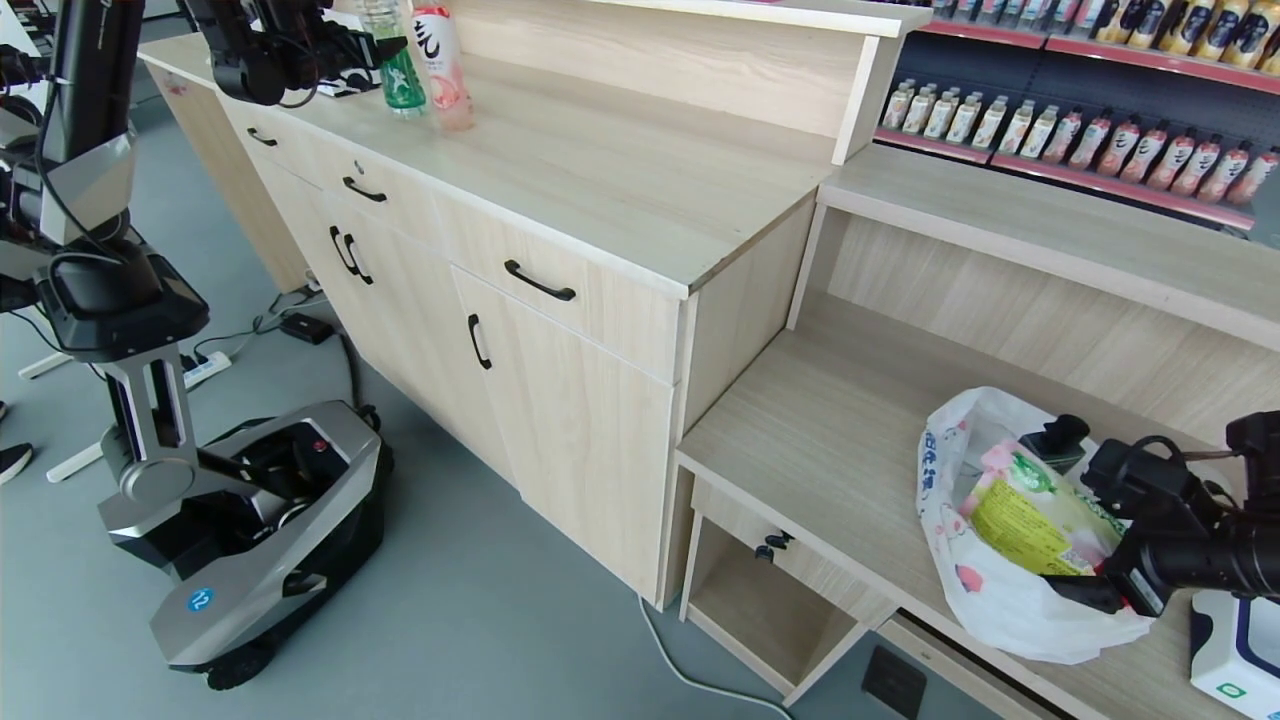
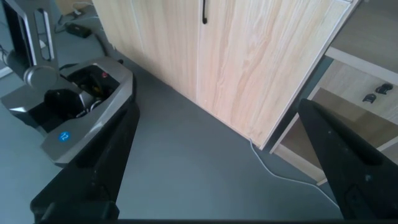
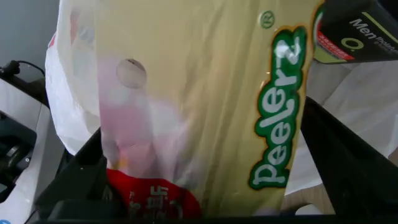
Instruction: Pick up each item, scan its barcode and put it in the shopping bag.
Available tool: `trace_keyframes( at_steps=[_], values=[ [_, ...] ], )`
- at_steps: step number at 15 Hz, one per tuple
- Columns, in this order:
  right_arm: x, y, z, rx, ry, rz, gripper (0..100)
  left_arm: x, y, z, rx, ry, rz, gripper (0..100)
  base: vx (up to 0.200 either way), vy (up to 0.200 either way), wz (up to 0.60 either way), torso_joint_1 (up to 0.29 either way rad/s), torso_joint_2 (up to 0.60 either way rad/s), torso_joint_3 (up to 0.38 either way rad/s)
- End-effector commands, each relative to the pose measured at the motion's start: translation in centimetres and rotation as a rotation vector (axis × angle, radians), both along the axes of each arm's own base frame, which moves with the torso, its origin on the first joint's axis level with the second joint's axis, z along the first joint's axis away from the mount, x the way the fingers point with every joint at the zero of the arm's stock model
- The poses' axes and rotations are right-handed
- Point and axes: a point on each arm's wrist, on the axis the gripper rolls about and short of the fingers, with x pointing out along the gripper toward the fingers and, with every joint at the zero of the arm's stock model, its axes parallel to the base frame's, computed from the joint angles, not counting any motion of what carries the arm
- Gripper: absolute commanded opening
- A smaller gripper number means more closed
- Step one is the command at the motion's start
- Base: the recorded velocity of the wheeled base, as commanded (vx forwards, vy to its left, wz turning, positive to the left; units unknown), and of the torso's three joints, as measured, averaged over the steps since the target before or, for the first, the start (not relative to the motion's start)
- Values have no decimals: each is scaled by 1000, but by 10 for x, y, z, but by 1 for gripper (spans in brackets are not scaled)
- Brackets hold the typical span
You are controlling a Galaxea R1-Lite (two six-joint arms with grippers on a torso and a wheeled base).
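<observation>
A: Head view first. Got extras over the wrist shots?
B: Yes. Takes in the whole white shopping bag point(image 1: 985, 600) at 4 o'clock on the low counter point(image 1: 830, 430), with the snack packet point(image 1: 1035, 520) sitting in its open mouth. Also catches a green bottle point(image 1: 403, 80) and a pink bottle point(image 1: 440, 60) upright at 11 o'clock on the high counter point(image 1: 620, 170), touching or just apart, can't tell. Adds a white device point(image 1: 1235, 650) at 5 o'clock, just beside the bag.
A: Right wrist?
B: Goes close on the packet. Picks out glossy yellow film, green lettering edged in white, a pinkish picture, a round hang hole, a red patch down by the fingers point(image 3: 74, 180). Shows a dark package point(image 3: 357, 31) right beside the packet too.
A: Left wrist?
B: Looks down on grey floor point(image 2: 186, 155) and pale cabinet doors point(image 2: 249, 56). Puts the left gripper point(image 2: 217, 106) above that floor, jaws spread wide, holding nothing.
A: Right jaws?
B: Open across the packet's width with the right gripper point(image 3: 202, 124), not pinching it, one finger by each long edge.
A: Axis?
B: Roughly 10 to 4 o'clock in the head view, lying tilted. Red end toward the gripper at 4, hang hole farther out toward 10.
</observation>
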Motion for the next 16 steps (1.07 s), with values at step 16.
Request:
trace_keyframes(
  at_steps=[16],
  values=[
    [-84,15,183,-150,-753,29,100,0,0,0,0,0,0,100,0,0,-112,5,-13,-8]
  ],
)
